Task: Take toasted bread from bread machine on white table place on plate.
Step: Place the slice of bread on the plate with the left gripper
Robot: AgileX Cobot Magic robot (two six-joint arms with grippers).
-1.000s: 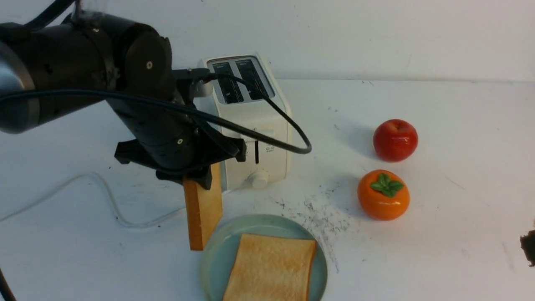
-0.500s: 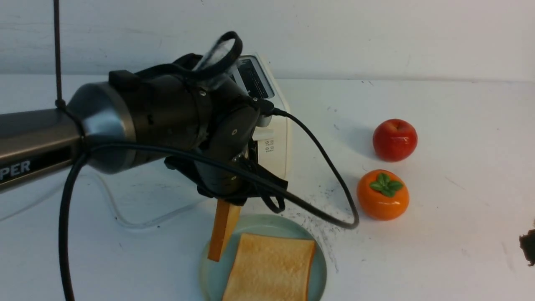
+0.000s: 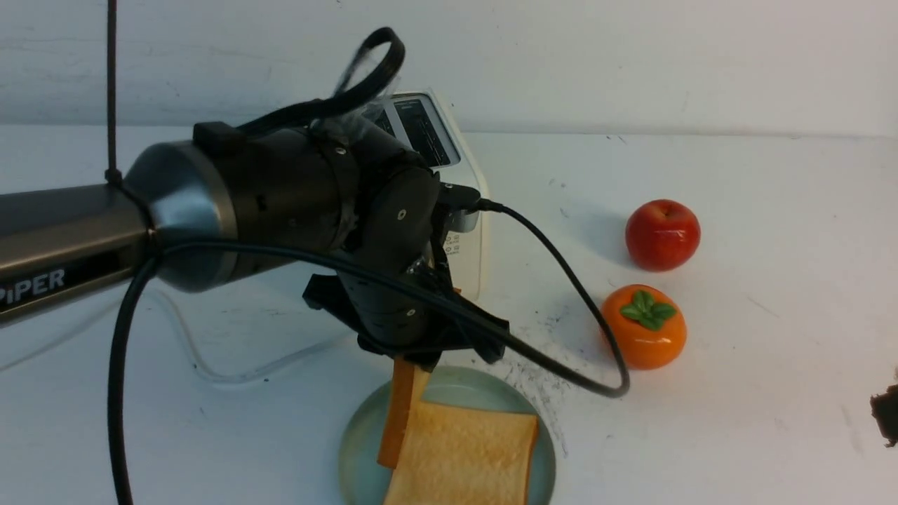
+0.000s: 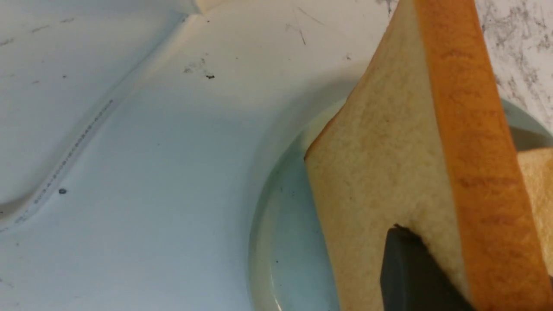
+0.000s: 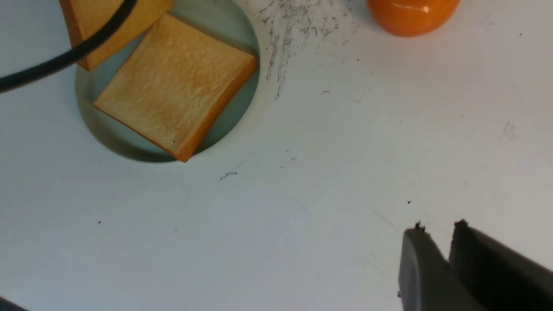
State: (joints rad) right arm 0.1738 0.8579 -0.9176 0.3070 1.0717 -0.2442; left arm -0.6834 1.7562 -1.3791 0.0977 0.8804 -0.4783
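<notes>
My left gripper point(image 3: 414, 361) is shut on a toasted bread slice point(image 3: 396, 414), held on edge over the left part of the pale blue-green plate point(image 3: 361, 442). In the left wrist view the held slice point(image 4: 389, 164) hangs above the plate point(image 4: 281, 224), one dark finger point(image 4: 410, 268) pressed on its face. A second toasted slice point(image 3: 463, 456) lies flat on the plate; it also shows in the right wrist view point(image 5: 173, 86). The cream-white bread machine point(image 3: 463, 245) stands behind my arm, partly hidden. My right gripper point(image 5: 436, 229) is partly open and empty above the white table point(image 5: 302, 194).
A red apple point(image 3: 663, 233) and an orange persimmon point(image 3: 643, 326) sit right of the bread machine. The white cord point(image 3: 210, 365) loops on the table to the left. Dark scuffs point(image 3: 540, 365) mark the table beside the plate. My arm's black cable point(image 3: 582, 315) hangs near the plate.
My left gripper moved right and down with the toast slice, from beside the toaster front to above the plate's left part. The slice has turned slightly. The right gripper has not moved.
</notes>
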